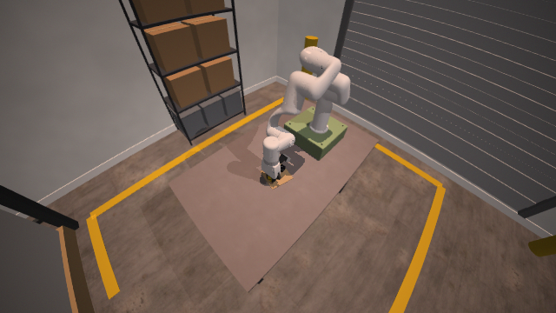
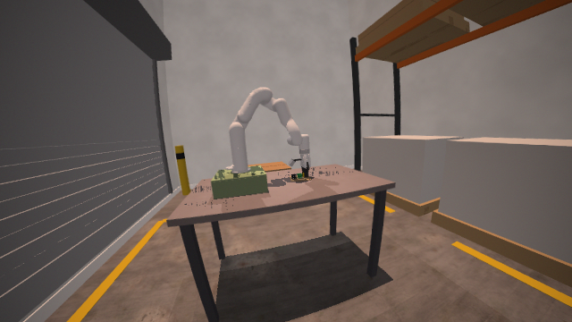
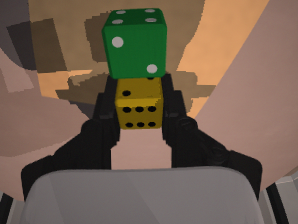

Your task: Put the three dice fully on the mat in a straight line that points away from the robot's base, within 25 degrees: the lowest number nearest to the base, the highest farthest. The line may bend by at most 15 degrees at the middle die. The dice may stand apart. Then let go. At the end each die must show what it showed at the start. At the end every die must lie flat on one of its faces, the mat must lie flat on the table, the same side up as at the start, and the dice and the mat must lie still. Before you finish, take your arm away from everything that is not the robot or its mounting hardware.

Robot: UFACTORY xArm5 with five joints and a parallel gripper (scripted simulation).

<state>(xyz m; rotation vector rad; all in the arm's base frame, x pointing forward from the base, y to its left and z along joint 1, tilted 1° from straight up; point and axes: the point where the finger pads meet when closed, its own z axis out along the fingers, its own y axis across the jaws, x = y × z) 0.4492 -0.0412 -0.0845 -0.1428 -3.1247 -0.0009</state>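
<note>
In the wrist view my gripper (image 3: 140, 89) is shut on a yellow die (image 3: 139, 104) whose visible face shows six pips. A green die (image 3: 135, 40) stands just beyond it on the orange mat (image 3: 200, 50), close to the yellow die. In the top view the gripper (image 1: 273, 177) is low over the small mat (image 1: 278, 181) in front of the base. In the exterior view the gripper (image 2: 306, 172) is down at the mat (image 2: 303, 178).
The green robot base block (image 1: 315, 133) stands on the table behind the mat. A shelf rack with boxes (image 1: 188, 65) is off the table at the back left. The brown table top (image 2: 286, 190) extends on all sides of the mat.
</note>
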